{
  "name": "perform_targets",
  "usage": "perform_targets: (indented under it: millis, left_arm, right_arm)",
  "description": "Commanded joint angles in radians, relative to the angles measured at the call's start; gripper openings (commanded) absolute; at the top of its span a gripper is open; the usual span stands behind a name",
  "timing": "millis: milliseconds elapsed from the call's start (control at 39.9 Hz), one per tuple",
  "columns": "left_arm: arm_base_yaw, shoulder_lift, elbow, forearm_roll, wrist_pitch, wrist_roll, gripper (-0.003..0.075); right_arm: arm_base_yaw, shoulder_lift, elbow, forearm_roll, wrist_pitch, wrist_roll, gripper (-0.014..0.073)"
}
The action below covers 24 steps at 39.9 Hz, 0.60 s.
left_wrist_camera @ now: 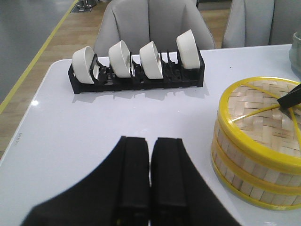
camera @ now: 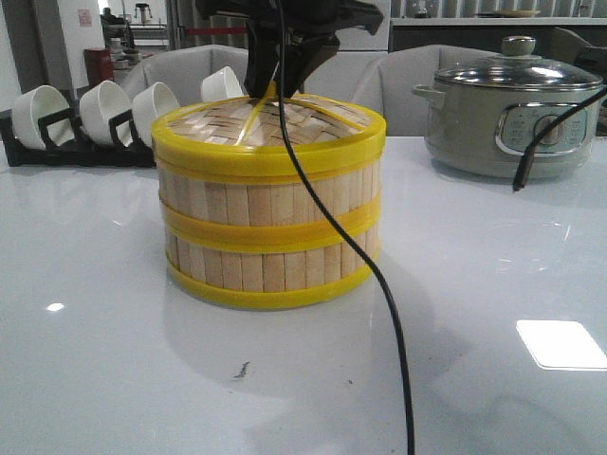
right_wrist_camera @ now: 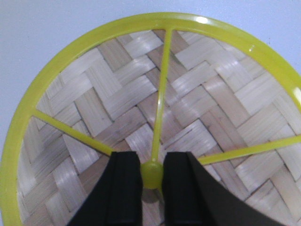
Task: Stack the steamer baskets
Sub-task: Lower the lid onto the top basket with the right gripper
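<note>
From the front view I see the cup rack (camera: pixel 81 133) at upper left, then the steamer baskets (camera: pixel 270 227) stacked one on the other at frame centre on the white table (camera: pixel 493 284), woven lid (camera: pixel 275 123) on top, and a pot (camera: pixel 507 109) at upper right. My left gripper (left_wrist_camera: pixel 150 174) sits at the bottom of its wrist view, fingers pressed together, holding nothing, apart from the stack. My right gripper (right_wrist_camera: pixel 151 175) is clamped on the lid's yellow knob (right_wrist_camera: pixel 151 173).
</note>
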Motion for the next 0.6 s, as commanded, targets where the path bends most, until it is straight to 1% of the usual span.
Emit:
perform_targets:
  millis: [0,426,501,577]
  left_arm:
    - [-0.005,0.004,-0.027,0.001,-0.088,-0.007,0.0085]
    - [-0.005,0.004,-0.027,0.001,-0.088,-0.007,0.0085]
    - [-0.005,0.004,-0.027,0.001,-0.088,-0.007,0.0085]
    - [-0.005,0.004,-0.027,0.001,-0.088,-0.007,0.0085]
  right_arm:
    - [-0.001,-0.054,-0.032,0.013,-0.046,-0.012,0.0057]
    - [0.008,-0.054,-0.032,0.014,-0.035,-0.012,0.0062]
    - [0.008,-0.054,-0.032,0.014,-0.035,-0.012,0.0113]
    - [0.008,-0.054,-0.032,0.014,-0.036,-0.012,0.0216]
